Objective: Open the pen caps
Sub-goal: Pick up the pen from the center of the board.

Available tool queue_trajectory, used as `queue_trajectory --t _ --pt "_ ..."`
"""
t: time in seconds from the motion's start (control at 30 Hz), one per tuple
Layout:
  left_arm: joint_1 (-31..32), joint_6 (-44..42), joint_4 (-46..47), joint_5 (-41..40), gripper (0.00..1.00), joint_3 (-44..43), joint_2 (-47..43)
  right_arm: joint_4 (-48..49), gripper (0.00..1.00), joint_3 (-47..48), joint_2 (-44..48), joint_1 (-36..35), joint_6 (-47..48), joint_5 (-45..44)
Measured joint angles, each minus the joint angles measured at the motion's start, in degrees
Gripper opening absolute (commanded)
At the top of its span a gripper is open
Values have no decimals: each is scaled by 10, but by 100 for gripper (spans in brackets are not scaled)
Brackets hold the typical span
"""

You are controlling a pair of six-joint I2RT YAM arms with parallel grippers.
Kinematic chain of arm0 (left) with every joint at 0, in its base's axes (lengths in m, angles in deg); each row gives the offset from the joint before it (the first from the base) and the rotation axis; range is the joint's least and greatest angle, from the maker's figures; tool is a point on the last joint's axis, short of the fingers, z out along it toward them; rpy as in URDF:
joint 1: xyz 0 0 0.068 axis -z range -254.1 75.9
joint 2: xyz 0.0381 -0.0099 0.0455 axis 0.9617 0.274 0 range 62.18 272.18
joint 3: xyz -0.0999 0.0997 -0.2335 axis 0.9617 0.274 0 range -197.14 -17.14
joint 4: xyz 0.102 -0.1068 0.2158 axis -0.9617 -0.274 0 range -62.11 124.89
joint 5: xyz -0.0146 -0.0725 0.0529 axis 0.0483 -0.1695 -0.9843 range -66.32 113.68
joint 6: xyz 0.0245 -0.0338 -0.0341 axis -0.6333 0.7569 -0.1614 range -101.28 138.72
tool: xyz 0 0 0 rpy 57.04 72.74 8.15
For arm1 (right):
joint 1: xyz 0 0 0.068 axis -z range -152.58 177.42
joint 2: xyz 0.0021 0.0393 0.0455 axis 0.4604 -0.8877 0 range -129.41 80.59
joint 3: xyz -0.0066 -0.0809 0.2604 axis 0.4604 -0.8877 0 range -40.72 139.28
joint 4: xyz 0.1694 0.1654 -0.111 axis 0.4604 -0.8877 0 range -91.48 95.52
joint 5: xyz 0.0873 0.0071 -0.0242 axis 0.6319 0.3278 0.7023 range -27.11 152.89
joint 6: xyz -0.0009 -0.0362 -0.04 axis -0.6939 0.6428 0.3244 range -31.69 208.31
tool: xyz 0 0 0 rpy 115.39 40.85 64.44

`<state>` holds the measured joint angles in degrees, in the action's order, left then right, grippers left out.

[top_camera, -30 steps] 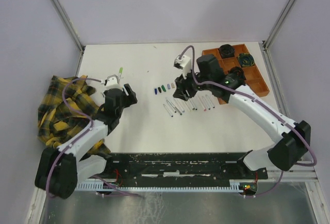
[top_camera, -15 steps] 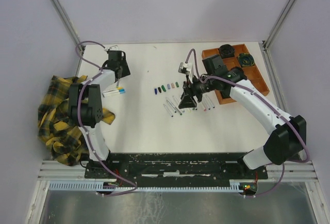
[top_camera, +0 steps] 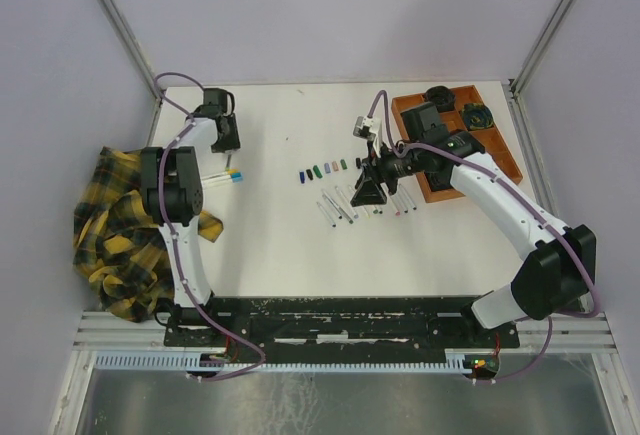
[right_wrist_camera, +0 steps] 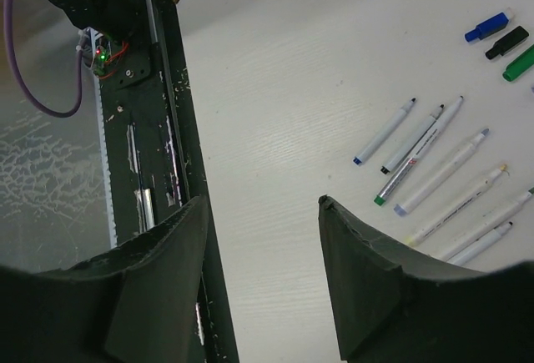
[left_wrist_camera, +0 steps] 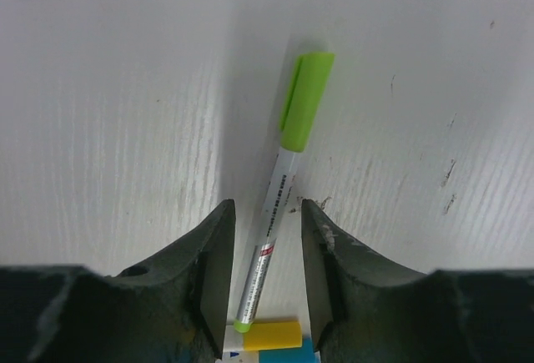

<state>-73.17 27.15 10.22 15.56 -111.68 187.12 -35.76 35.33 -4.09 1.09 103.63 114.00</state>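
A lime-green capped pen [left_wrist_camera: 279, 204] lies on the white table, its cap [left_wrist_camera: 306, 100] pointing away. My left gripper [left_wrist_camera: 267, 206] straddles the barrel, open, with a gap on both sides. Just behind the jaws lie a yellow-capped pen [left_wrist_camera: 271, 335] and a blue one. From above, my left gripper [top_camera: 224, 145] is at the far left, next to these pens [top_camera: 224, 178]. Loose pen caps [top_camera: 322, 170] form a row mid-table: blue [right_wrist_camera: 486, 26], black [right_wrist_camera: 506, 42], green [right_wrist_camera: 519, 63]. My right gripper [top_camera: 366, 193] hangs open and empty over the uncapped barrels [right_wrist_camera: 425, 158].
A yellow plaid cloth [top_camera: 120, 225] is bunched at the left edge. An orange tray [top_camera: 497, 160] with black round objects stands at the far right. The black rail [right_wrist_camera: 146, 129] at the near table edge shows in the right wrist view.
My left arm moved a little farther out on the left and came down over the green pen, jaws narrowing. My right gripper tipped down over the barrels and opened a little.
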Motion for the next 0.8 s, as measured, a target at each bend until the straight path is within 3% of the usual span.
queue_trajectory --t 0.37,0.57,0.8 --pt "0 -22 -45 22 27 -33 18 0 62 0 0 5 0 13" --pt "0 -23 -58 25 26 -46 26 0 61 0 0 9 -1 19" --pt "0 -23 -63 29 11 -50 30 0 61 0 2 13 -5 27"
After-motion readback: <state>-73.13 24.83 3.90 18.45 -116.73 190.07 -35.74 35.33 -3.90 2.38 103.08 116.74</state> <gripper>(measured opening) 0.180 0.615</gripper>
